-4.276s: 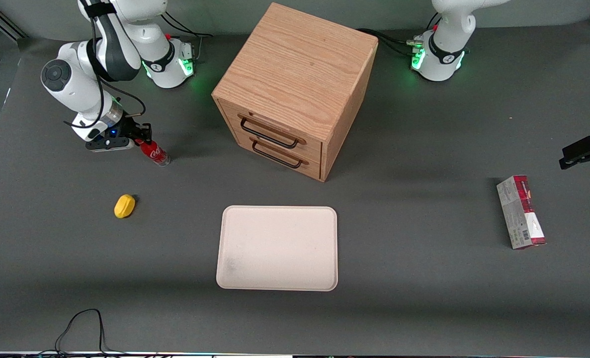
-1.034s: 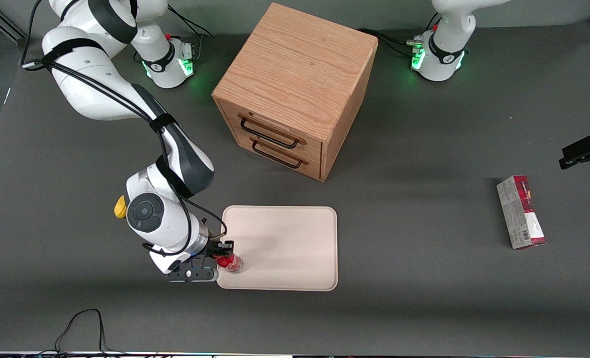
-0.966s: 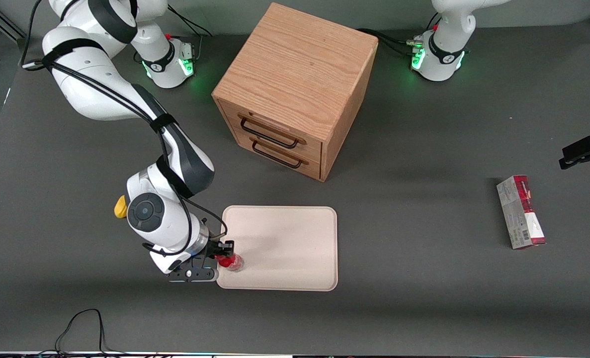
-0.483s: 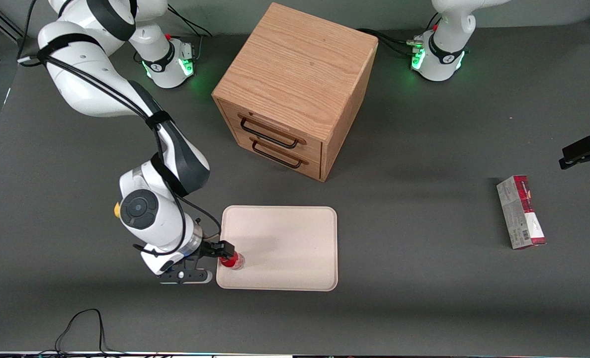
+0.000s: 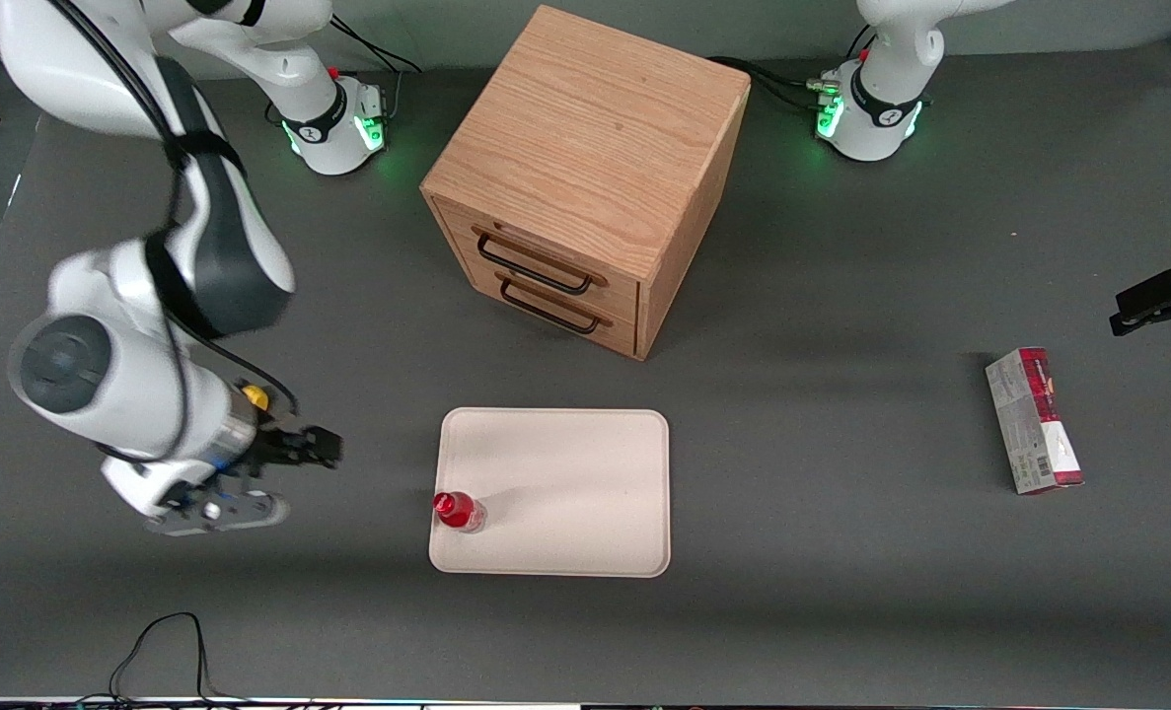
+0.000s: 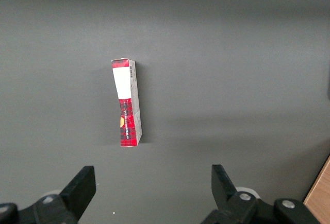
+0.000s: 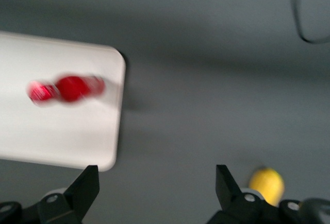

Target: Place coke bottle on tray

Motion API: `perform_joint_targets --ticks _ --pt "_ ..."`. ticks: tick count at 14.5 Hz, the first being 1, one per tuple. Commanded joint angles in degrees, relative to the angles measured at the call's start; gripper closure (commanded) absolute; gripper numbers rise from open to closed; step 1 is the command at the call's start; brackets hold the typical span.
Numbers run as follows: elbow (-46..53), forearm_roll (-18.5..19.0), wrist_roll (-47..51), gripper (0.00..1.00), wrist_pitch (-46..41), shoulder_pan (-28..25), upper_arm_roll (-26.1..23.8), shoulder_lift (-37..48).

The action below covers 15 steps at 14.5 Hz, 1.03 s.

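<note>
The small red coke bottle point(image 5: 458, 512) stands upright on the cream-pink tray point(image 5: 565, 493), at the tray's corner nearest the front camera on the working arm's side. It also shows blurred in the right wrist view point(image 7: 67, 88), on the tray point(image 7: 56, 136). My right gripper point(image 5: 324, 449) is open and empty, raised above the bare table, well apart from the bottle toward the working arm's end. Its dark fingers point(image 7: 85, 188) stand wide apart in the right wrist view.
A yellow object point(image 5: 255, 396) lies on the table beside my gripper, mostly hidden by the arm; it also shows in the right wrist view point(image 7: 266, 184). The wooden drawer cabinet point(image 5: 585, 177) stands farther from the camera than the tray. A red-and-grey carton point(image 5: 1033, 420) lies toward the parked arm's end.
My gripper has let go of the bottle, opened, and drawn away and up toward the working arm's end. The bottle stays standing on the tray.
</note>
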<state>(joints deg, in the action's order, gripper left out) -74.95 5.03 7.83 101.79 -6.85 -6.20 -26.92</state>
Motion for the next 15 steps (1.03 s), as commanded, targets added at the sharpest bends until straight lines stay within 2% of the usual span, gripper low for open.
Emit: perform_joint_targets --ticks 1,3,7,15 --pt "-12.6 -4.5 -6.1 0.00 -3.0 -0.6 6.0 13.5" --pt "-18.9 -6.8 -7.5 0.00 -3.8 -0.6 9.5 21.4" --pt "-30.1 -6.9 -8.7 0.00 -4.3 -0.6 13.1 34.0" --pt "-30.3 -6.8 -7.8 0.00 -6.8 -0.4 13.3 35.6"
